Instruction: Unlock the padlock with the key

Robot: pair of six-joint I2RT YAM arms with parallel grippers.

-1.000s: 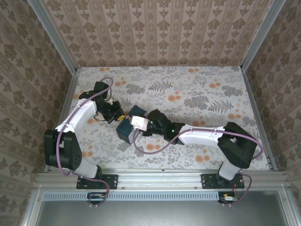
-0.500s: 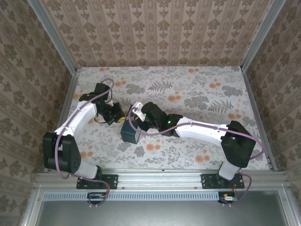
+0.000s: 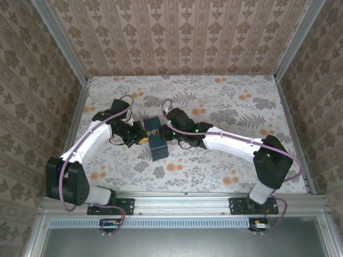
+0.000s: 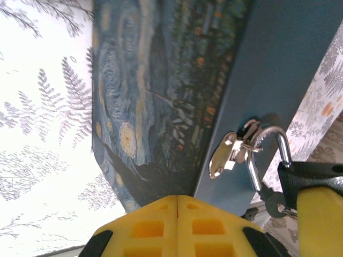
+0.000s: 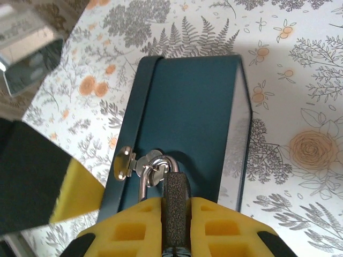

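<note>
Floral tabletop [image 3: 230, 110] — right gripper [image 5: 176, 206] clamps the padlock [image 5: 176, 190], shackle [image 5: 145, 184] through the blue box [image 5: 198, 101] hasp [image 5: 125, 160]; left gripper [image 4: 177, 209] pads [image 4: 144, 227] pressed together.

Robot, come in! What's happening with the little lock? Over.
Right gripper: jaws shut on padlock. Left gripper: jaws shut, close by the box. Its shackle hooked through the box latch.

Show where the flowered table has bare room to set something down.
Flowered table: free at the far-right corner beyond the right arm and the near strip between that arm and the front rail. Crowded centre-left, where left gripper and right gripper meet at the dark-blue swirl-painted box.
</note>
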